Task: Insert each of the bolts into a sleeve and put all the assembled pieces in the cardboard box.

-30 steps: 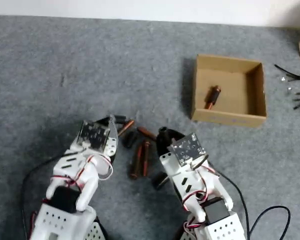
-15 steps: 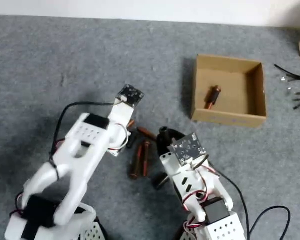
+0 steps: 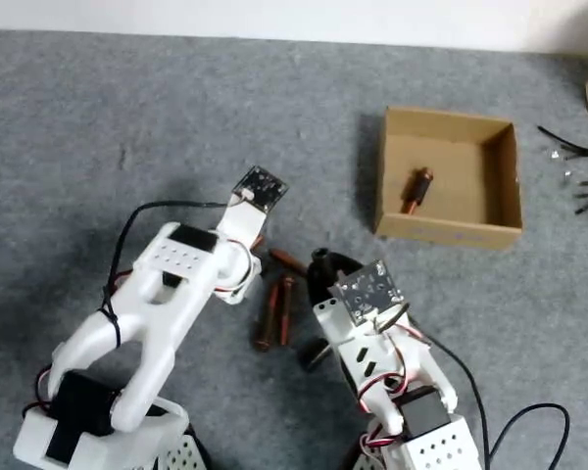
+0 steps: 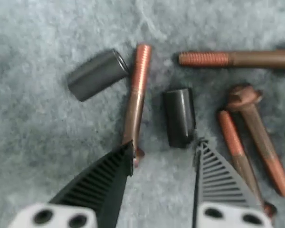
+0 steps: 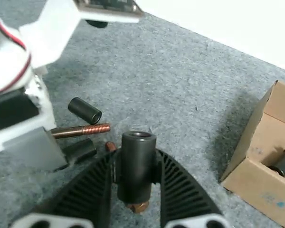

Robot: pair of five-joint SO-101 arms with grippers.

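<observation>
My left gripper hangs open just above a loose black sleeve, with a copper bolt beside one fingertip. A second sleeve and more bolts lie around them. In the high view the left arm stretches over this pile of bolts. My right gripper is shut on an upright black sleeve with a copper end showing below it; it stands right of the pile. The cardboard box at the back right holds one assembled piece.
Another black sleeve lies beside the right arm's base. Black cables and small screws sit right of the box. Open grey carpet spreads across the back left.
The left arm has swung from a folded pose forward over the bolts and sleeves, then edged slightly farther. The right arm has kept still with its sleeve.
</observation>
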